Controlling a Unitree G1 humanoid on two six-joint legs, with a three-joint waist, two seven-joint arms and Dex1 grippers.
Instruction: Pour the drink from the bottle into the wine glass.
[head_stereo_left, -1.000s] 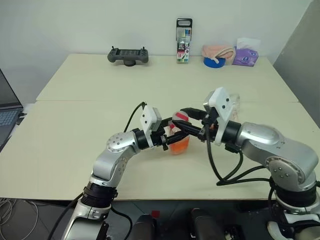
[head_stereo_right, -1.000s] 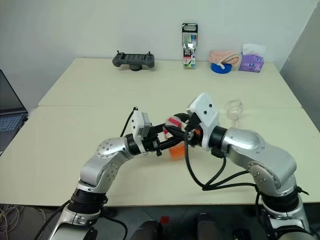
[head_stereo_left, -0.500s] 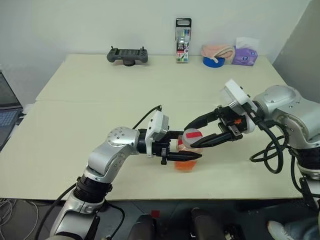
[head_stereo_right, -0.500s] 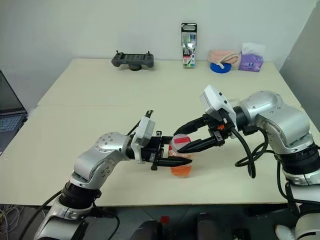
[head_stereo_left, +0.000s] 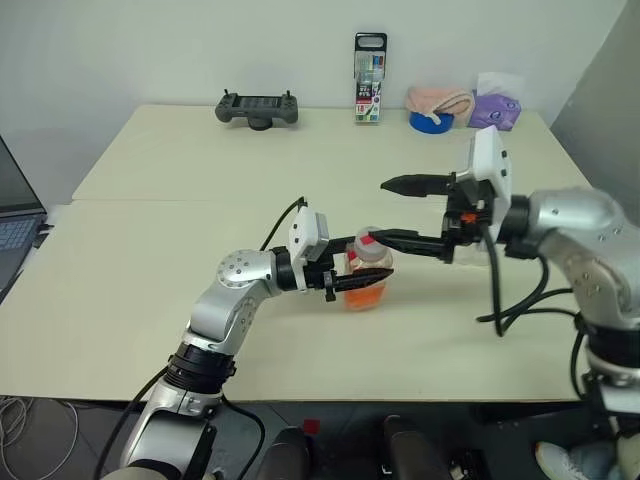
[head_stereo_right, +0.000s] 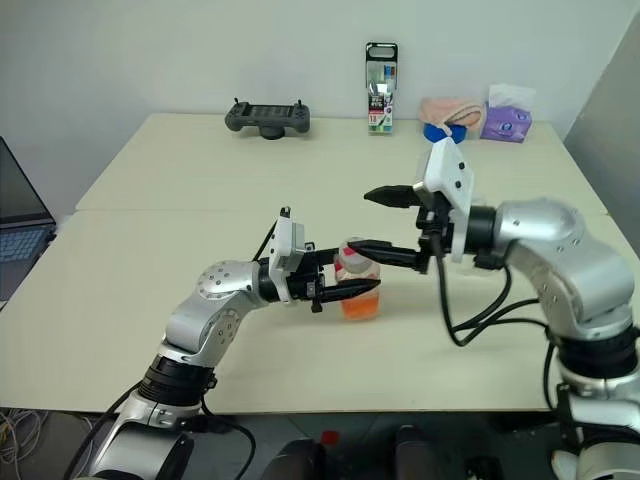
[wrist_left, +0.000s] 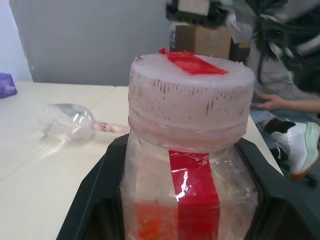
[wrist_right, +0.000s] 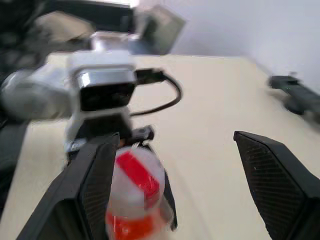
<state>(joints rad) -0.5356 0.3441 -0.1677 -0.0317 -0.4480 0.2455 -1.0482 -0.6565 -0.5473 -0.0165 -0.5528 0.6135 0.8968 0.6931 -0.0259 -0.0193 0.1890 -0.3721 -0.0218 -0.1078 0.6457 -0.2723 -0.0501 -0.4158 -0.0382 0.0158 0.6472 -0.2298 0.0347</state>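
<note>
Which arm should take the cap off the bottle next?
Right. The left gripper is shut on the bottle, holding it upright, while the right gripper is open at the cap, one finger beside it.

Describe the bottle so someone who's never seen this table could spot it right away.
On the near half of the beige table, between the two robot arms, the left gripper clamps the bottle. It's small and clear, with orange-red liquid low inside and red tape.
</note>
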